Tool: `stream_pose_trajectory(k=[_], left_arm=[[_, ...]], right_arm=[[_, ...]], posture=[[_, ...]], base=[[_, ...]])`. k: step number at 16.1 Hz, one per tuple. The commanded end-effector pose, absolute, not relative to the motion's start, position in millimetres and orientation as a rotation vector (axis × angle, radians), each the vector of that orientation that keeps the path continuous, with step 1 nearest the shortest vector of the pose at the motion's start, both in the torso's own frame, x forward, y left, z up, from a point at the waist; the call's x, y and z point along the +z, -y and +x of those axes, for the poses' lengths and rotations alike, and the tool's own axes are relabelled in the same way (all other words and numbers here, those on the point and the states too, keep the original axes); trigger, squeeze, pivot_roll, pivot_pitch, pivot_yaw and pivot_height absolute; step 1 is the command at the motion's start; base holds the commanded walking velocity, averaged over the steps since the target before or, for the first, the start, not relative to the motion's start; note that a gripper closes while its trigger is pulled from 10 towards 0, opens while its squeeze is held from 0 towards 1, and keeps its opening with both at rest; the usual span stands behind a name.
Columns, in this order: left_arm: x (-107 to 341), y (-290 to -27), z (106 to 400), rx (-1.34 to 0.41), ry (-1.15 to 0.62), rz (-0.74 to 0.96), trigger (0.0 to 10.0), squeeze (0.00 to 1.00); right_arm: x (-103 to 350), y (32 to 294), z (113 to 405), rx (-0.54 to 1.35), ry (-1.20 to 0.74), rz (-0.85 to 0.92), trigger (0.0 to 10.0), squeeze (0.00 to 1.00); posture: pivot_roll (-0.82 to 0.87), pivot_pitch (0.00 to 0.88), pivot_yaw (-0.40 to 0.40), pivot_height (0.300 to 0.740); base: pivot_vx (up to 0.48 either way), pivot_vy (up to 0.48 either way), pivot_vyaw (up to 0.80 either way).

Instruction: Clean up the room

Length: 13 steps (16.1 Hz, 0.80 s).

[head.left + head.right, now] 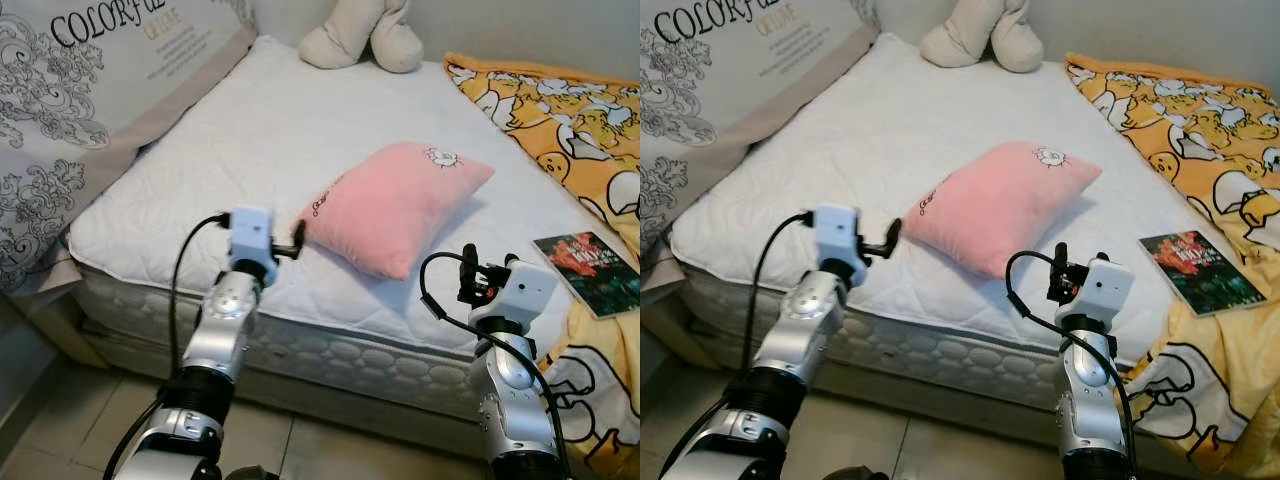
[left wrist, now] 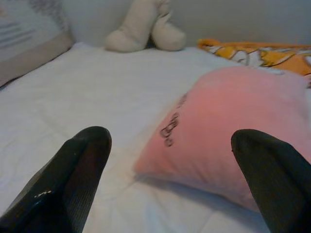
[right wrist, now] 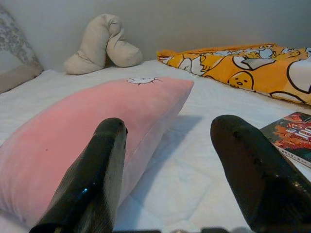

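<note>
1. A pink pillow (image 1: 395,205) lies askew in the middle of a white bed (image 1: 220,150), not yet moved.
2. The left gripper (image 1: 296,240), fingers apart, hovers just beside the pillow's near corner.
3. The right gripper (image 1: 468,272), fingers also apart, is near the pillow's other side, holding nothing.
4. A book (image 1: 586,271) lies near the bed's edge beside a rumpled yellow blanket (image 1: 560,110).
5. Tidying looks barely begun: pillow, book and blanket all remain.

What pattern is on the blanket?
Yellow blanket with white cartoon characters; clearest in the right eye view.
</note>
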State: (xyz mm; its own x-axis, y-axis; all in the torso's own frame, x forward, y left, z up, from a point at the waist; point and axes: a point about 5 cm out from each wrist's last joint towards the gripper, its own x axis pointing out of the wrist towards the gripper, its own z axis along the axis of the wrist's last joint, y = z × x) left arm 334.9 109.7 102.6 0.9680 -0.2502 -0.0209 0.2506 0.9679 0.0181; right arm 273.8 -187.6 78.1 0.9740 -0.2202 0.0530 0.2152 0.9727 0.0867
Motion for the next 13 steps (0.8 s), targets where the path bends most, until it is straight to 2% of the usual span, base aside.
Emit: stream_pose_trajectory(k=[1, 12, 13], left_arm=[[115, -102, 335, -0.306, 0.045, 0.030, 10.0, 0.00], [128, -95, 339, -0.340, 0.099, 0.011, 10.0, 0.00], [135, -88, 342, -0.386, 0.107, 0.036, 10.0, 0.00]], right_arm=[[79, 187, 275, -0.206, 0.057, 0.062, 10.0, 0.00], [84, 187, 278, -0.196, 0.071, 0.025, 10.0, 0.00], [88, 186, 279, -0.189, 0.082, 0.026, 10.0, 0.00]], posture=[[-0.01, 0.000, 0.004, 0.740], [-0.01, 0.000, 0.006, 0.740], [-0.01, 0.000, 0.006, 0.740]], base=[[0.480, 0.000, 0.00], [0.480, 0.000, 0.00], [0.000, 0.000, 0.00]])
